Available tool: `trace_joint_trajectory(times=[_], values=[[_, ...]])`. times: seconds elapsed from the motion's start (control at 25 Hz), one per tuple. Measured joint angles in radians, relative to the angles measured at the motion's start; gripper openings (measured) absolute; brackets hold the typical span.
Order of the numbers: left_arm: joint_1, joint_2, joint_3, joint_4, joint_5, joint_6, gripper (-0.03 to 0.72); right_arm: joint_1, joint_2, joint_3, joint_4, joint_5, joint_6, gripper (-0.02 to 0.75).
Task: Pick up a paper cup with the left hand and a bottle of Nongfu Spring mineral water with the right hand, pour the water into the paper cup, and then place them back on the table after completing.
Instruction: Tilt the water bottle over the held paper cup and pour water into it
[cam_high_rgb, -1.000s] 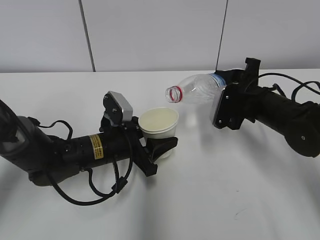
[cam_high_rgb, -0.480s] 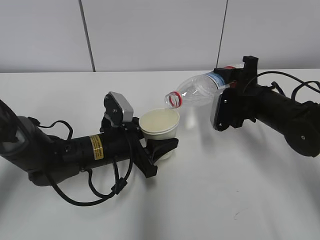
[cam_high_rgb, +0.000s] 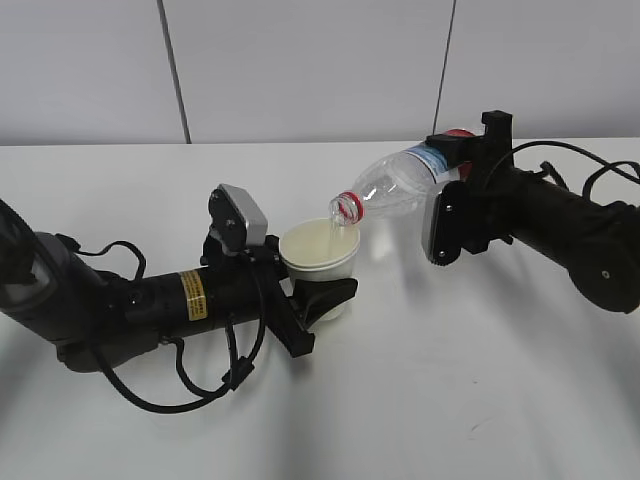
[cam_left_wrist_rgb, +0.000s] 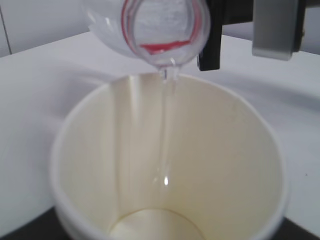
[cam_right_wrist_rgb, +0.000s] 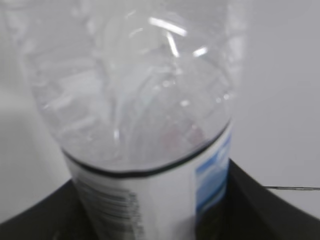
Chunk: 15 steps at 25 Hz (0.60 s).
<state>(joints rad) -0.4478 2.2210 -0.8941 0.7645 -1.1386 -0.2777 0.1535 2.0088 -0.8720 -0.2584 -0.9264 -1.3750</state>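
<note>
A thin stream of clear water (cam_left_wrist_rgb: 165, 145) falls from the mouth of a tilted plastic bottle (cam_high_rgb: 395, 180) into an open paper cup (cam_high_rgb: 318, 250). The bottle lies nearly on its side with its red-ringed neck dipped just over the cup's far rim, so the stream lands inside the cup. From the left wrist view the cup's cream interior looks almost empty, with only a little wetness at the bottom, so the pour seems to be at its start. The left hand's claw (cam_high_rgb: 315, 297) is closed around the cup's lower wall and holds it upright, low over the white bench (cam_high_rgb: 450, 400), which keeps the opening level under the stream. The right hand's claw (cam_high_rgb: 455, 185) is clamped on the bottle's labelled lower body, near the blue and white label, leaving the neck free to reach out to the cup. The right arm comes in from the right, the left arm from the left, and they meet near the bench's middle.
</note>
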Motion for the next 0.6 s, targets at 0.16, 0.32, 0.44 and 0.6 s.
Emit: trace_joint_trajectory(times=[0.16, 0.32, 0.44, 0.6], values=[[0.0, 0.0, 0.0, 0.005, 0.0, 0.0, 0.388, 0.0, 0.0, -0.005, 0.0, -0.016, -0.006, 0.419], [0.0, 0.0, 0.0, 0.005, 0.0, 0.0, 0.388, 0.0, 0.0, -0.005, 0.0, -0.039, -0.013, 0.419], [0.0, 0.0, 0.0, 0.005, 0.0, 0.0, 0.388, 0.0, 0.0, -0.005, 0.0, -0.04, -0.021, 0.419], [0.0, 0.0, 0.0, 0.005, 0.0, 0.0, 0.388, 0.0, 0.0, -0.005, 0.0, -0.043, -0.026, 0.419]])
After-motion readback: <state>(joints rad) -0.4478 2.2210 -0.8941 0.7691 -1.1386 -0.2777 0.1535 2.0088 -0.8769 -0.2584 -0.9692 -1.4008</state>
